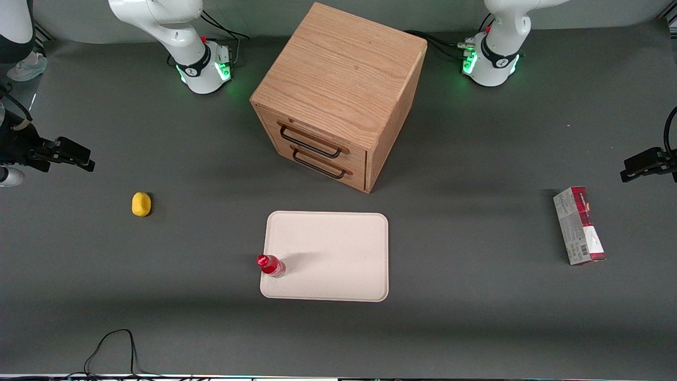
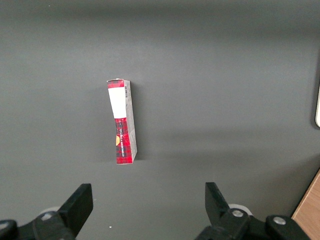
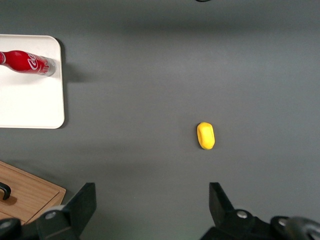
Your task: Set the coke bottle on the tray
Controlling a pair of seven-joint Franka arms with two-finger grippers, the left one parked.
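Gripper (image 3: pixel 150 212) hangs out at the working arm's end of the worktop (image 1: pixel 476 328), pointing down, with its jaws spread wide and nothing between them. Right under it there's mostly bare grey surface plus a little yellow object (image 3: pixel 205 135) lying far below the jaws, not touching them.

Coke bottle (image 1: pixel 271 265) is well apart from the jaws. It's standing upright on the tray (image 1: pixel 338 248), tucked close to the tray's rim on the side toward the working arm and in the corner nearer the front camera. The wrist camera catches it too, red with white script, sitting near the tray's corner.

Wooden drawer cabinet (image 1: pixel 338 90) sits farther from the front camera than the tray, both drawers closed. A red-and-grey carton (image 1: pixel 578 226) lies flat toward the parked arm's end.
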